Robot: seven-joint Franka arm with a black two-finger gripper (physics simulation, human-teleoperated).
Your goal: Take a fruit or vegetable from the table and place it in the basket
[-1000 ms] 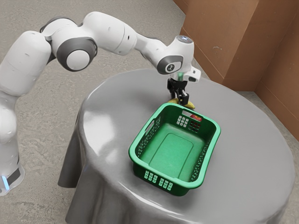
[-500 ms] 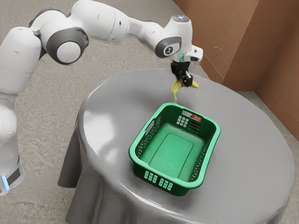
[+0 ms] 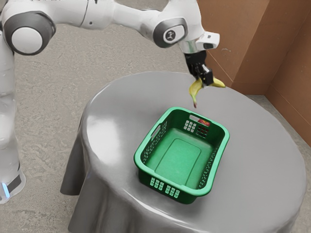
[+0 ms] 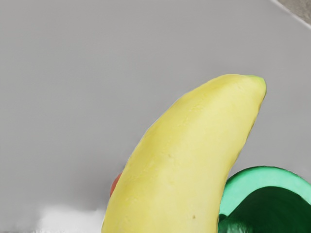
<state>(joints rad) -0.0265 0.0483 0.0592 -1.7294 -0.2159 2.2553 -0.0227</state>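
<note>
Banana up in the grip, short of the basket

The banana (image 3: 195, 91) hangs in the air above the table, beyond the basket's far end and outside its rim. One end droops toward the exterior view's left and downward; the other sticks out to the exterior view's right. The gripper (image 3: 204, 81) is clamped on it near the middle of its curve, a finger to either side.

The basket (image 3: 177, 158) stands upright on the table (image 3: 109, 116), nearer than the banana, its floor bare. A red thing (image 3: 204, 123) shows through the slot in its far wall; I take it to lie outside, on the table just past that wall.

The lift looks done; what remains is to carry the banana nearer, over the opening, and let go. The drooping end is the main risk: it hangs lowest and could catch the far rim if the arm crosses too low, twisting the fruit in the grip or shoving the basket. With both ends free, a quick swing could make the curved banana turn or slip. Letting go too early, over the far rim, could leave it straddling the edge or drop it outside, perhaps onto the red thing.
</note>
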